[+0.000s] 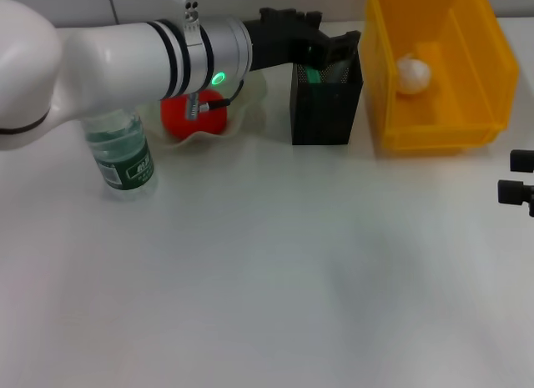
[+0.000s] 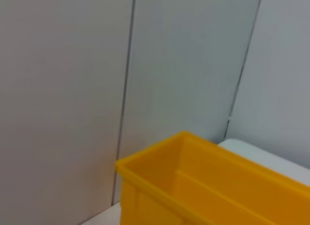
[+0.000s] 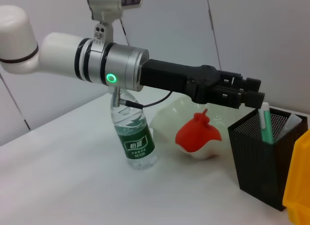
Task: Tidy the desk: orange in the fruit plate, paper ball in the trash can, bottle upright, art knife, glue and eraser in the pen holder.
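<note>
Almost done: the left tool (image 1: 346, 47) hangs over the pen holder (image 1: 325, 113), a green-capped stick (image 3: 266, 122) standing inside it.

Likely the glue, that stick sits upright in the mesh holder just under the fingertips, which suggests a drop-in; whether the fingers grasp it or have let go, I cannot tell. Beside the holder, the orange (image 1: 190, 114) lies in the fruit plate (image 1: 250, 92), and the bottle (image 1: 123, 158) stands upright on the surface (image 1: 275, 271), its green label carrying white characters too small to read. The paper ball (image 1: 412, 74) rests in the yellow bin (image 1: 434, 133) serving as trash can. The right tool (image 1: 519, 181) is parked at the surface's edge, its state unclear. Knife and eraser are not visible.
</note>
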`<state>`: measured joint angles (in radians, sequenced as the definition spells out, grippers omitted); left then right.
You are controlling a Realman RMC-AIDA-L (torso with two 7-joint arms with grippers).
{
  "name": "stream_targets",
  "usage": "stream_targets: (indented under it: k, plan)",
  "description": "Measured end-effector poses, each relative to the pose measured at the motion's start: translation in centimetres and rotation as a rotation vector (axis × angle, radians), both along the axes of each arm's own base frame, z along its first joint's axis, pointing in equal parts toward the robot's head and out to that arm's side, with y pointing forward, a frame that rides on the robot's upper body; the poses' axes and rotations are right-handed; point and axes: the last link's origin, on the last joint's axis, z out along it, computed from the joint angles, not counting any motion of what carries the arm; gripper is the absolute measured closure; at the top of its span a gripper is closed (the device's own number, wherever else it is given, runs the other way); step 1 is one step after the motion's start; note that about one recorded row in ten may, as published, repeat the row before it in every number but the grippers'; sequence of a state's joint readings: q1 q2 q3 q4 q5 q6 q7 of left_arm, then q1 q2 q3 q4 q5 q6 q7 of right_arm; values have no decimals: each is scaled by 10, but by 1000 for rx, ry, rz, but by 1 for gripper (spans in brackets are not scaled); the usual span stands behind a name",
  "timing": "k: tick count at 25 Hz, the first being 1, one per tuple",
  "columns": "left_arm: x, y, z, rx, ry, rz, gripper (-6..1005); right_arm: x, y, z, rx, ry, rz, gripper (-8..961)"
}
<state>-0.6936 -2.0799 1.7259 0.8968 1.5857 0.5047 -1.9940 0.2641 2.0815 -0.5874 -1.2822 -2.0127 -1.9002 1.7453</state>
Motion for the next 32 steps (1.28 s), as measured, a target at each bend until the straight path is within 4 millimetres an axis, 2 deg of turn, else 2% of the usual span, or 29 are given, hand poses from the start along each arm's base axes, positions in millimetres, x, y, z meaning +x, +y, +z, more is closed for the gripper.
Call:
stream_targets:
  k: [2, 3, 6, 7, 9, 10, 11, 13, 15, 16, 20, 21, 25, 26, 30, 32]
  plan:
    - [0, 0, 0, 0, 0, 0, 373, 0, 0, 0, -2, 1, 1, 361]
    - [4, -19, 14, -32, -43, -69, 341, -1, 0, 0, -6, 2, 7, 361]
    - [4, -25, 19, -46, -55, -94, 248, -3, -1, -1, -12, 3, 31, 361]
    - [0, -50, 39, -108, -110, -176, 222, -6, -1, -2, -24, 6, 62, 361]
    - [-5, -63, 48, -147, -144, -211, 169, -8, -2, -4, -32, 10, 78, 361]
    - [-14, -77, 59, -191, -188, -249, 142, -11, -1, -8, -57, 26, 106, 360]
    - [-14, -77, 59, -191, -188, -249, 142, -11, -1, -8, -57, 26, 106, 360]
    - [-25, -92, 71, -241, -229, -284, 142, -14, 0, -14, -89, 44, 122, 360]
    - [-46, -109, 86, -303, -267, -311, 142, -18, 2, -17, -114, 50, 142, 360]
    - [-46, -109, 86, -303, -267, -311, 142, -18, 2, -17, -114, 50, 142, 327]
    - [-81, -133, 104, -377, -325, -354, 143, -21, 4, -21, -111, 46, 195, 196]
    - [-81, -133, 104, -377, -325, -354, 143, -21, 4, -21, -111, 46, 195, 188]
    - [-116, -149, 108, -452, -319, -349, 143, -23, 7, -28, -140, 68, 223, 158]
    - [-116, -149, 108, -452, -319, -349, 143, -23, 7, -28, -140, 68, 223, 158]
    - [-145, -157, 108, -459, -287, -319, 143, -23, 4, -34, -147, 60, 294, 159]
    - [-151, -159, 109, -447, -281, -317, 143, -22, 3, -36, -156, 65, 295, 160]
